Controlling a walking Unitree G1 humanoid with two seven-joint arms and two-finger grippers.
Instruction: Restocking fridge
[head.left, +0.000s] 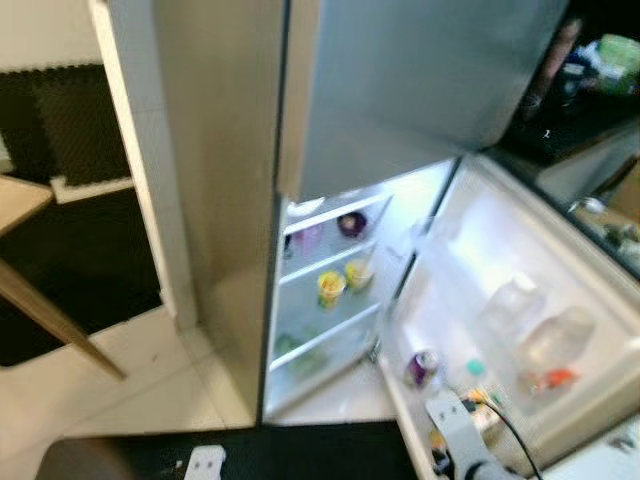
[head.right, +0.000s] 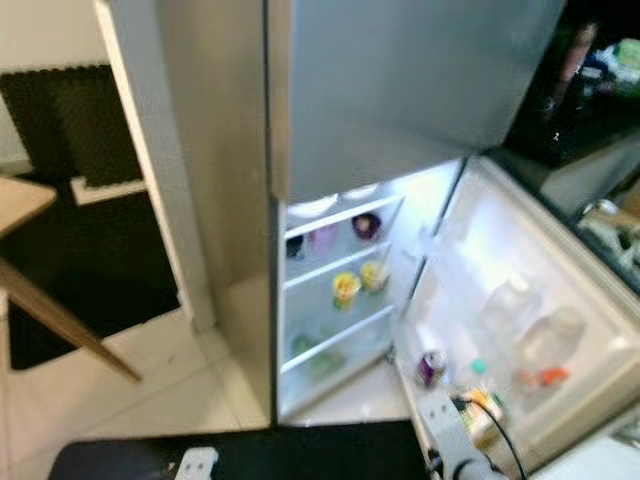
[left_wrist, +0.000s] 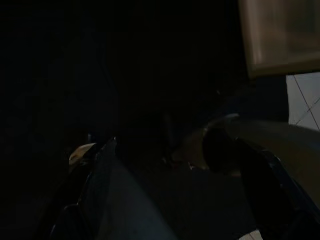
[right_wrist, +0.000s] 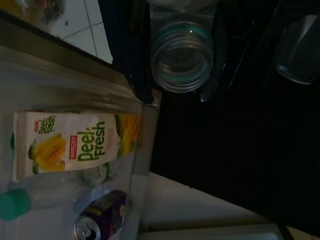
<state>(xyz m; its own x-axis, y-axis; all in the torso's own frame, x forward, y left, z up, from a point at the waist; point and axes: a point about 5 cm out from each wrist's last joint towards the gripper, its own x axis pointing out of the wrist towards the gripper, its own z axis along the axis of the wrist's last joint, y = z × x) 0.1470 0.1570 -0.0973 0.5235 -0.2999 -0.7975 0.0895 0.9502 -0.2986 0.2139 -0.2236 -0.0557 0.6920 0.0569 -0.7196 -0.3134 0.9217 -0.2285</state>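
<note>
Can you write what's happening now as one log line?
fridge door: open | right pincer: holding bottle near door shelf | door shelf: juice carton, can | left pincer: moving, dark

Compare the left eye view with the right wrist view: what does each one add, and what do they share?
Left eye view adds: the open fridge's lit interior shelves, with two yellow cups and a dark purple bowl, plus a wooden table beside the fridge.

Right wrist view adds: a clear plastic bottle with a teal ring held in the right pincer, and a readable Peel Fresh juice carton.

Shared: the purple drink can and a teal bottle cap in the door rack.
</note>
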